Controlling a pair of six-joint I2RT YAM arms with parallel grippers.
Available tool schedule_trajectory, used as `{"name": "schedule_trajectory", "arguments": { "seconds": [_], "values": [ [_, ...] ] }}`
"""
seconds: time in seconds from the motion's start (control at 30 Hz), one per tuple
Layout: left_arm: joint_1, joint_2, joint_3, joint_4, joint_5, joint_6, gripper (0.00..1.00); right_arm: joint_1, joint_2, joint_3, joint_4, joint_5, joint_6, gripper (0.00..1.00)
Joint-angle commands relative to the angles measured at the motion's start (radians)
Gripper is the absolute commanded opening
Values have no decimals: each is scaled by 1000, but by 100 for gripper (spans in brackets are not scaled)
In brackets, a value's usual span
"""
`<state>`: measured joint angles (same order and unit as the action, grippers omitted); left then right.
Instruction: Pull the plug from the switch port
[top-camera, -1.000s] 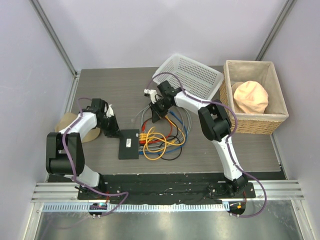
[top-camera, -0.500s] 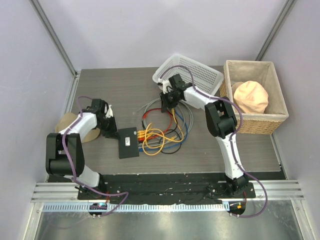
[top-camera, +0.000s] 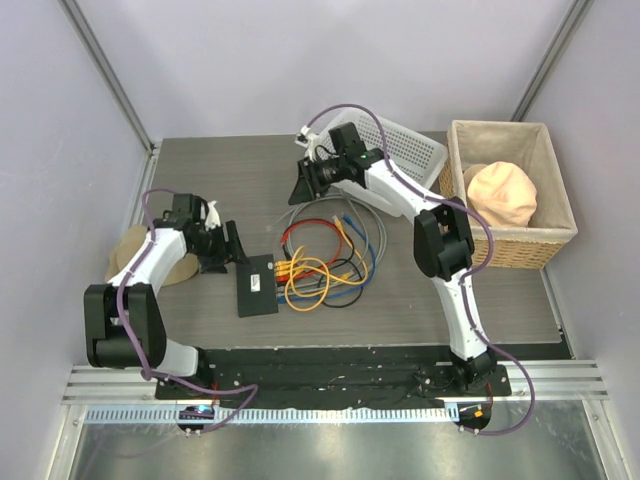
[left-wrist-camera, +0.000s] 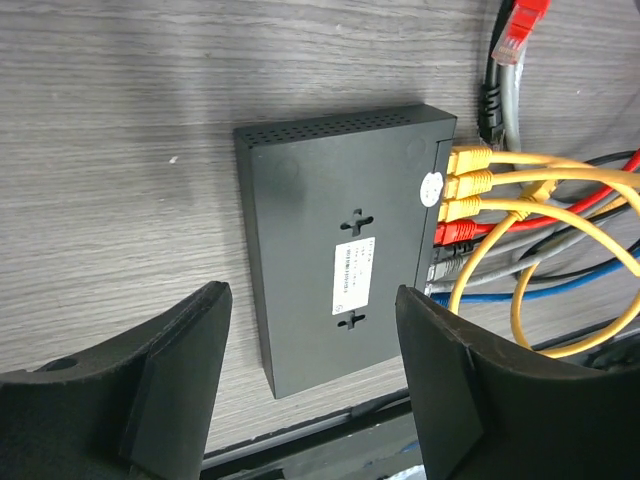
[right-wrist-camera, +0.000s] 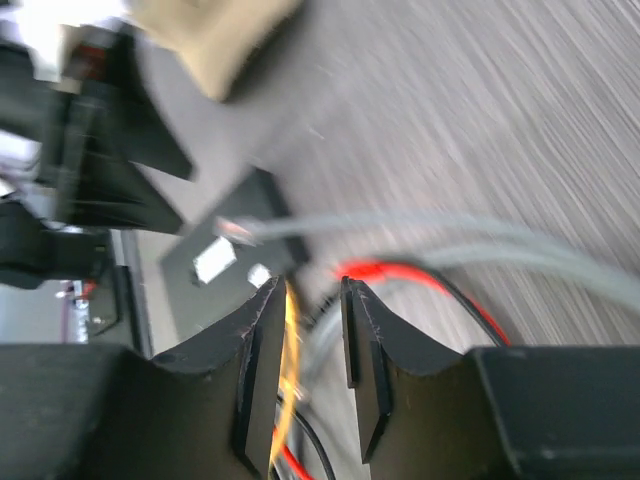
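Note:
The black switch (top-camera: 257, 284) (left-wrist-camera: 340, 240) lies flat on the table, label side up. Yellow plugs (left-wrist-camera: 468, 182) and a red one (left-wrist-camera: 457, 231) sit in the sockets on its right edge. A loose red plug (left-wrist-camera: 520, 24) lies free on the table beyond the switch, apart from it. My left gripper (top-camera: 234, 250) (left-wrist-camera: 310, 375) hovers open over the switch's far left corner, its fingers (left-wrist-camera: 170, 390) touching nothing. My right gripper (top-camera: 303, 184) (right-wrist-camera: 312, 292) hangs above the cable tangle (top-camera: 325, 262), jaws apart with nothing between them; that view is blurred.
A white mesh basket (top-camera: 392, 150) stands at the back behind the right arm. A wicker basket (top-camera: 548, 180) with a peach bundle sits at the right. A tan round object (top-camera: 135, 258) lies beside the left arm.
Both grippers have opened. The right gripper rose and swung back-left off the cables, letting go of what it held. The left gripper has barely moved and is still over the switch.

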<state>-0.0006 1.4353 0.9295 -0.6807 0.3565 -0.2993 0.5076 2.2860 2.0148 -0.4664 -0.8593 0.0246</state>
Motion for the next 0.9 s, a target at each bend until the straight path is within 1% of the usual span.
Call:
{"name": "schedule_trajectory", "arguments": {
  "seconds": [0.0, 0.07, 0.17, 0.3, 0.37, 0.43, 0.47, 0.53, 0.57, 0.7, 0.87],
  "values": [
    [28, 3, -15, 32, 56, -21, 70, 52, 58, 58, 35, -150, 29, 38],
    [30, 11, -23, 53, 50, -30, 69, 75, 63, 41, 35, -156, 20, 41],
    [28, 31, -34, 84, 52, -38, 67, 92, 79, 39, 34, -167, 34, 50],
    [28, 59, -38, 102, 78, -29, 66, 114, 87, 13, 22, -202, 28, 49],
    [28, 66, -46, 107, 46, -26, 65, 120, 92, -4, -17, -210, -5, 49],
    [28, 71, -54, 102, 36, -9, 64, 127, 95, -17, -41, -210, -18, 48],
    [28, 77, -57, 102, 35, -11, 64, 129, 96, -31, -64, -207, -50, 48],
    [30, 79, -70, 110, 24, -21, 62, 137, 99, -47, -77, -178, -64, 48],
    [28, 77, -77, 113, 22, -23, 62, 137, 99, -57, -83, -156, -66, 50],
    [28, 88, -96, 124, 4, -34, 59, 138, 112, -65, -92, -86, -68, 54],
    [28, 111, -109, 130, -14, -40, 59, 140, 138, -59, -135, -98, -98, 56]
  ]
}}
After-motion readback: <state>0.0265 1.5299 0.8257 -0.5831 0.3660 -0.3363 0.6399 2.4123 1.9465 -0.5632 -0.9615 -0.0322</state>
